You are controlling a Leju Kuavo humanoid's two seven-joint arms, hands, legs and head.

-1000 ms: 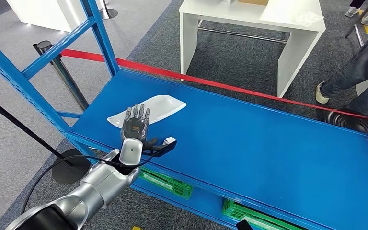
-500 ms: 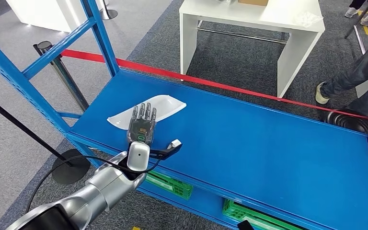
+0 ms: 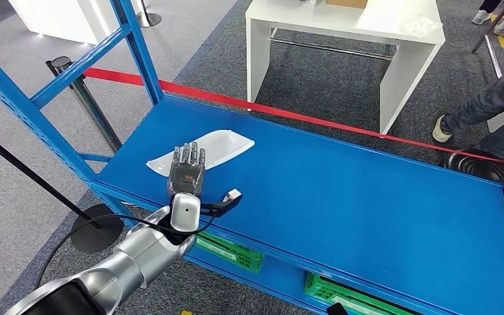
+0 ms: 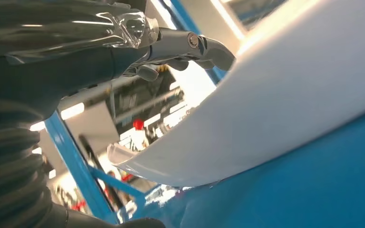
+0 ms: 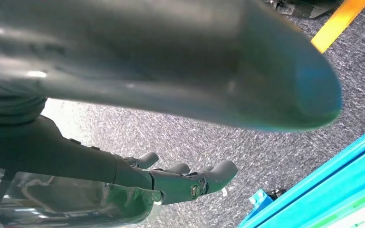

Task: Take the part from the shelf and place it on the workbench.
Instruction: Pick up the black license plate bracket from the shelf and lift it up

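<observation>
The part, a long white moulded tray (image 3: 222, 144), lies flat on the blue shelf board (image 3: 341, 197) near its left end. My left hand (image 3: 187, 172) hovers palm down over the part's near end, fingers straight and spread, holding nothing. In the left wrist view the white part (image 4: 290, 95) looms close in front of the fingers (image 4: 190, 45), with a gap between them. My right hand (image 5: 171, 183) hangs over grey carpet, fingers loosely extended and empty.
A white table (image 3: 367, 23) stands beyond the shelf, behind a red barrier tape (image 3: 315, 118). A person's legs (image 3: 492, 105) are at the right. Blue shelf uprights (image 3: 134, 46) rise at the left. Green crates (image 3: 226, 252) sit on the lower level.
My left hand shifted slightly right and forward half a second ago, then came back left over the part's near end. The part has not moved.
</observation>
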